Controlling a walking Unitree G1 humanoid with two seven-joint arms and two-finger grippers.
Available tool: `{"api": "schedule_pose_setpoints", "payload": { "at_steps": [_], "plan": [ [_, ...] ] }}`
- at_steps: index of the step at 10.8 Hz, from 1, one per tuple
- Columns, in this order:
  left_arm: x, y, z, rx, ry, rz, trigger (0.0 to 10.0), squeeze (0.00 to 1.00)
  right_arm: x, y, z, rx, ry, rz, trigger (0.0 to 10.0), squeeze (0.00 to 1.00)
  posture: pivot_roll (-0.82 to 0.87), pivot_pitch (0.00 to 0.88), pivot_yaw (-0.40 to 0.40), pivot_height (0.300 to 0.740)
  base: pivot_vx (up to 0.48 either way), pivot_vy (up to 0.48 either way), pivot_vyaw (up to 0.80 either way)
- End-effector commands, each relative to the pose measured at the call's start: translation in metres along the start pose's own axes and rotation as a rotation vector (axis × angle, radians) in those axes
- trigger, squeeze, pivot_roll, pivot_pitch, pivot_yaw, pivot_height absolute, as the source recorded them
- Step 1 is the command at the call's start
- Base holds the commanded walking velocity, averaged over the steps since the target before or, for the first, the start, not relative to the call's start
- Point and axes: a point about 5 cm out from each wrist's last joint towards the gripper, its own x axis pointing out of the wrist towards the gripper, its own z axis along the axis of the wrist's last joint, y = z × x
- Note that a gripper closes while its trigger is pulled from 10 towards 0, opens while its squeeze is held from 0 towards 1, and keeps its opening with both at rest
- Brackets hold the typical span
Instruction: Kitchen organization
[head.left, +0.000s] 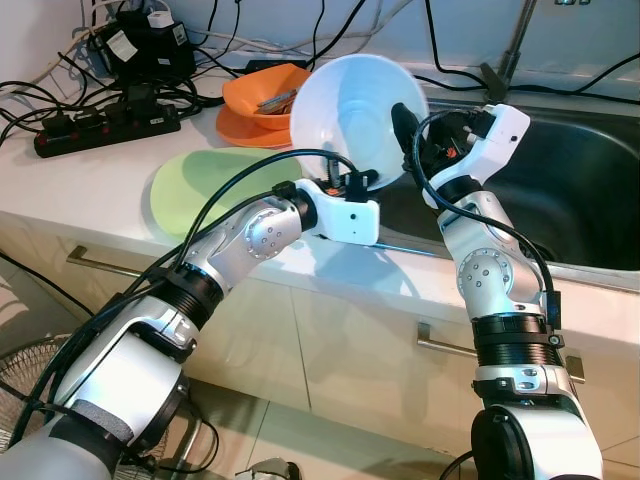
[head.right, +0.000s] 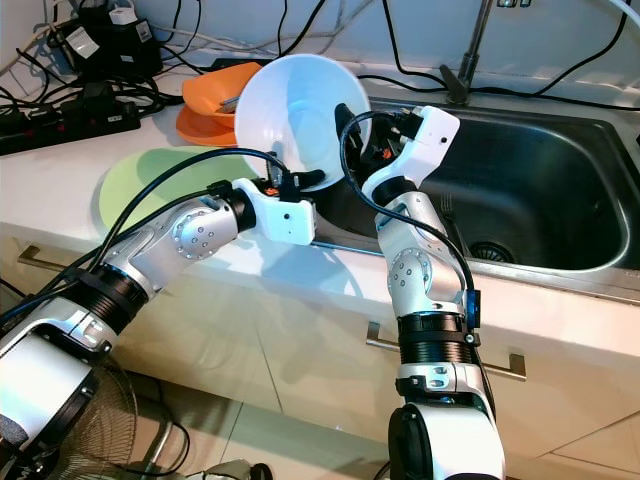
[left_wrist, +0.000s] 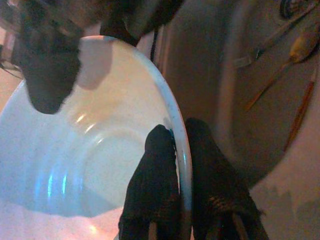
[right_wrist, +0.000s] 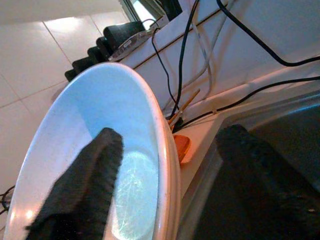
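— Where do we have the white bowl (head.left: 348, 118)?

— We hold it tipped on edge in the air, above the counter's (head.left: 90, 185) edge where it meets the steel sink (head.left: 580, 190), its hollow facing us. Our left gripper (left_wrist: 181, 150) pinches the lower rim, one black finger inside and one outside (the wrist view shows them pressed tight on the rim).

— And our right gripper (right_wrist: 165, 165)?

— It straddles the rim on the sink side, with one finger (right_wrist: 85, 185) in the hollow and the other outside. They stand apart from the rim, spread wide.

— What lies around us?

— Behind the bowl an orange bowl (head.left: 262, 95) sits on an orange plate (head.left: 245, 130). A pale green plate (head.left: 200, 190) lies flat on the counter near our left arm. A black power strip (head.left: 105, 125) and tangled cables sit farther back. Utensils (left_wrist: 280, 65) lie in the sink.
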Motion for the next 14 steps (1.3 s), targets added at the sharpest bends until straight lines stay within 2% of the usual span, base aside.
{"api": "schedule_pose_setpoints", "payload": {
  "at_steps": [1, 5, 14],
  "plan": [
    [-0.0003, 0.0116, 0.0042, 0.024, -0.029, 0.024, 10.0, 0.0, -0.0006, -0.0002, -0.0052, -0.001, 0.026, -0.009, 0.0, 0.0, 0.04, 0.001, 0.067, 0.74, 0.0, 0.0, 0.0],
    [0.0011, 0.0148, 0.0081, 0.032, -0.05, 0.037, 10.0, 0.0, -0.0004, -0.0021, -0.0064, -0.002, 0.032, -0.018, 0.0, 0.0, 0.04, 0.007, 0.067, 0.74, 0.0, 0.0, 0.0],
    [0.0007, 0.0109, 0.0072, 0.036, -0.045, 0.018, 10.0, 0.0, -0.0013, -0.0042, -0.0115, -0.005, 0.047, -0.026, 0.0, 0.0, 0.05, 0.013, 0.064, 0.74, 0.0, 0.0, 0.0]
  ]
}}
